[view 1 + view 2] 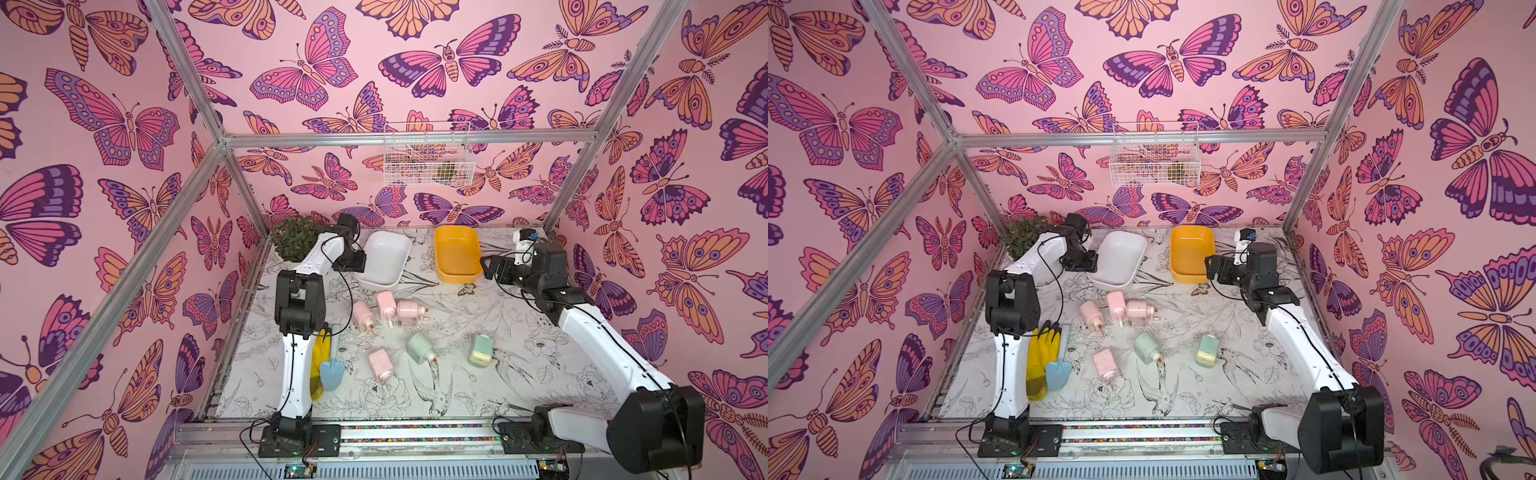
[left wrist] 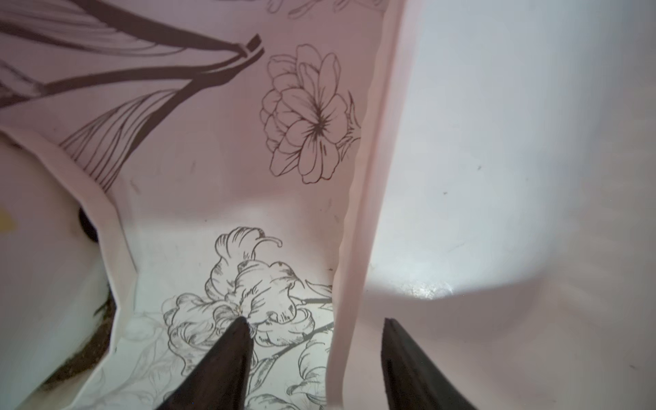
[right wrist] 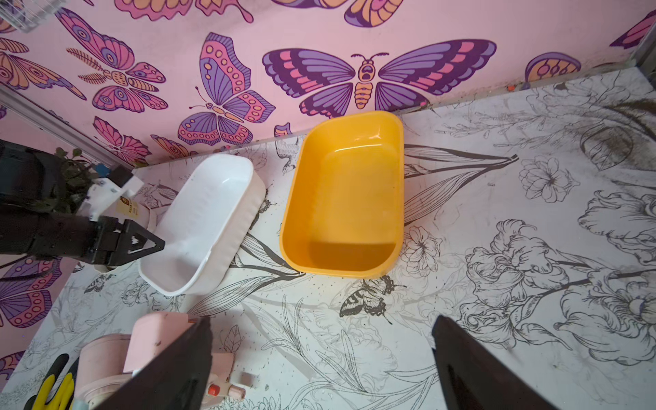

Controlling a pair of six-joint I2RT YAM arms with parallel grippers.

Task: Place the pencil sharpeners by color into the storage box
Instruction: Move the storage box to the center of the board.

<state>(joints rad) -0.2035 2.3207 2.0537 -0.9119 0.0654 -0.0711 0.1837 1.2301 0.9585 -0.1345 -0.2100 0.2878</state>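
With my left gripper [image 2: 314, 321] part open astride the white bin's [image 1: 386, 257] rim and my right gripper [image 3: 321, 324] wide and empty, the six pencil sharpeners [image 1: 386, 303] lie mid-tabletop; light, hard, slick, best pinched across flat sides.

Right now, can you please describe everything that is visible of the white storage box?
The white storage box is a shallow rectangular tub of glossy white plastic with rounded corners and a thin rim; it is empty. It lies near the back wall, turned at an angle, flat on the floral table. The yellow box stands apart beside it. The left claw straddles its rim, one finger inside and one outside; the wrist view shows no contact with the rim.
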